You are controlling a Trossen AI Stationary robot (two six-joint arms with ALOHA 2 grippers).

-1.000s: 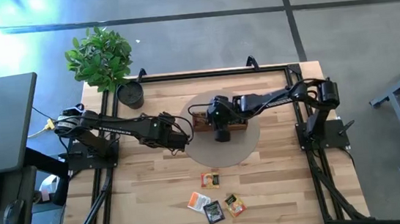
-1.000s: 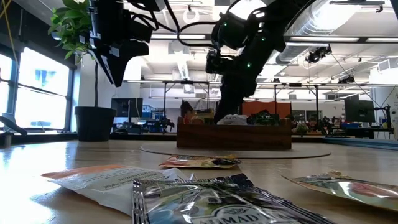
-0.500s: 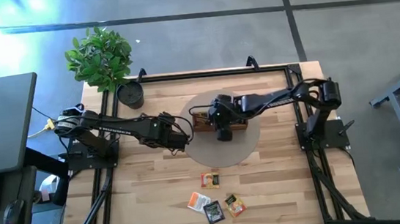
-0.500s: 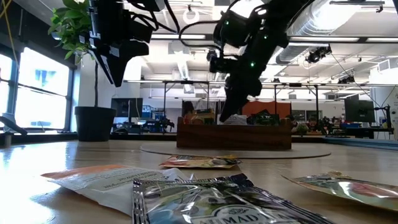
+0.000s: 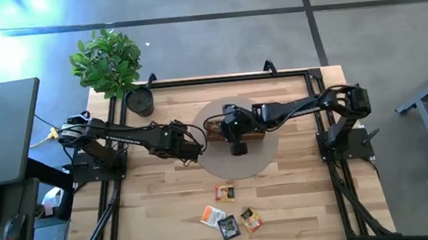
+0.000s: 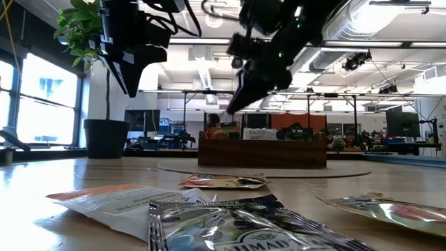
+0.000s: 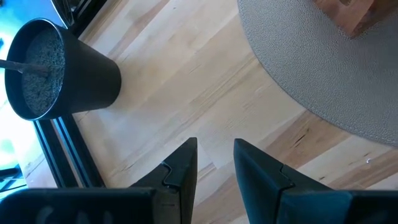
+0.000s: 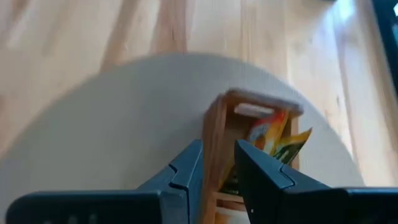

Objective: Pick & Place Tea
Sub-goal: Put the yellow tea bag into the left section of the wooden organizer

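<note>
Several small tea packets lie flat on the near part of the table: an orange one [image 5: 224, 192], a white-and-orange one [image 5: 213, 215], a black one [image 5: 228, 227] and a yellow one [image 5: 251, 219]. The wooden tray [image 5: 256, 134] stands on a round grey mat [image 5: 214, 163]. More packets [image 8: 267, 137] stand on edge inside the tray. My right gripper [image 5: 236, 148] [image 8: 219, 158] hovers above the tray's left end, open by a narrow gap and holding nothing. My left gripper [image 5: 195, 152] [image 7: 216, 155] waits in the air left of the mat, open by a narrow gap.
A black plant pot [image 5: 140, 102] with a green plant stands at the far left corner of the table. A black metal frame [image 5: 225, 76] runs along the table's edges. Bare wood lies between the mat and the loose packets. The room behind shows desks and screens.
My right gripper has risen out of the wooden tray and swung up and toward the table's left, tipping as it went. A white packet now shows standing in the tray where the gripper was. The left arm has kept still.
</note>
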